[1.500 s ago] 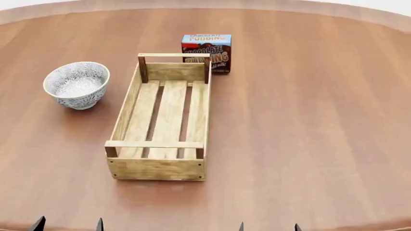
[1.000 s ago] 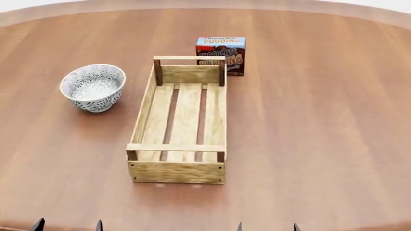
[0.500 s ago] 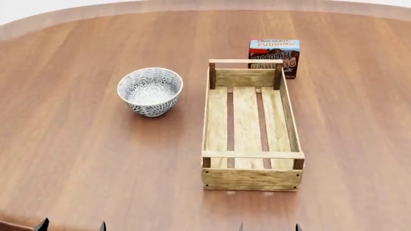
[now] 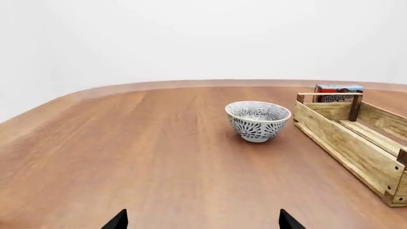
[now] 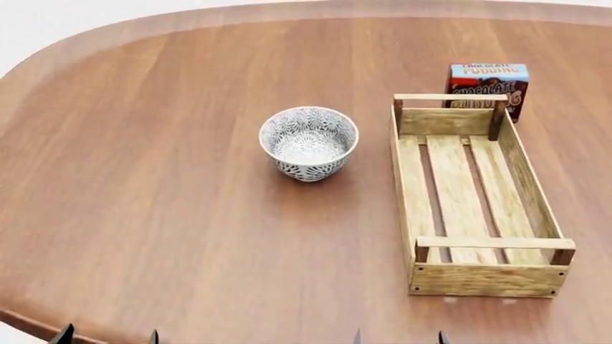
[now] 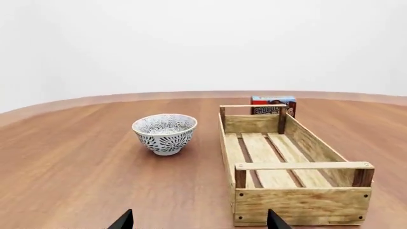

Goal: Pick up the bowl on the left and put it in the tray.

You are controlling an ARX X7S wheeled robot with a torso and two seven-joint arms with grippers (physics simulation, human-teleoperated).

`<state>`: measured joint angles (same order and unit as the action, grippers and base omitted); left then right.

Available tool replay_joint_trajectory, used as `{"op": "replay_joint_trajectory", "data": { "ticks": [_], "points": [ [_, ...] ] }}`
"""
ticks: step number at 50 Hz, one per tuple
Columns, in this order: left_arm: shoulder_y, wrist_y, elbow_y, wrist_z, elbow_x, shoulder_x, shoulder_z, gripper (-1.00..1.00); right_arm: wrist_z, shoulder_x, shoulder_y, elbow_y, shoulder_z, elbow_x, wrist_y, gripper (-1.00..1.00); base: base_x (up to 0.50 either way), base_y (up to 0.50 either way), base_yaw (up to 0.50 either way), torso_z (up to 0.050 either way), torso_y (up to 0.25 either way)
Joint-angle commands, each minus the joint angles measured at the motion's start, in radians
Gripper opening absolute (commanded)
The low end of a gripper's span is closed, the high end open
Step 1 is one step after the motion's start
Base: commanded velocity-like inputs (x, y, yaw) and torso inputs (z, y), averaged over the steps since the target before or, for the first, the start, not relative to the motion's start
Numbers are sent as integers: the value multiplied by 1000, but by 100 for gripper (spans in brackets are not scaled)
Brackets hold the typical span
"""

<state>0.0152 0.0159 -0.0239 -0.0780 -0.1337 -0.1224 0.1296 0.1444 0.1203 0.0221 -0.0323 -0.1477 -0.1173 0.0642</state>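
The round white ceramic bowl with grey-blue floral pattern (image 5: 309, 142) sits upright on the brown wooden tabletop (image 5: 172, 179), just left of the long light-wood slatted tray (image 5: 475, 197). Behind the tray stands a box reading "CHOCOLATE PUDDING" (image 5: 488, 84). Both grippers' fingers spread apart, empty, tips only showing.

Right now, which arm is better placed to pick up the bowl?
Probably the right. The bowl stands left of the tray, nearer the right gripper than the left.
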Motion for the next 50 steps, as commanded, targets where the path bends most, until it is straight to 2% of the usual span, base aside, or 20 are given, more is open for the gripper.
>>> {"op": "replay_joint_trajectory", "data": {
  "ticks": [1,10,45,50],
  "points": [
    [-6,-5,0,-11,-8,-7,14,100,25,15,-8,2,-23,29,-13,100,0,0,0,0,0],
    [-4,-7,-3,-19,-14,-14,22,100,38,20,2,-5,-23,21,15,100,0,0,0,0,0],
    [-4,5,12,-38,-46,-33,44,100,52,37,-3,15,-39,-31,16,100,500,0,0,0,0],
    [-10,-12,15,-45,-54,-35,43,100,90,34,-26,20,-40,-15,-73,100,474,0,0,0,0]
  ]
}}
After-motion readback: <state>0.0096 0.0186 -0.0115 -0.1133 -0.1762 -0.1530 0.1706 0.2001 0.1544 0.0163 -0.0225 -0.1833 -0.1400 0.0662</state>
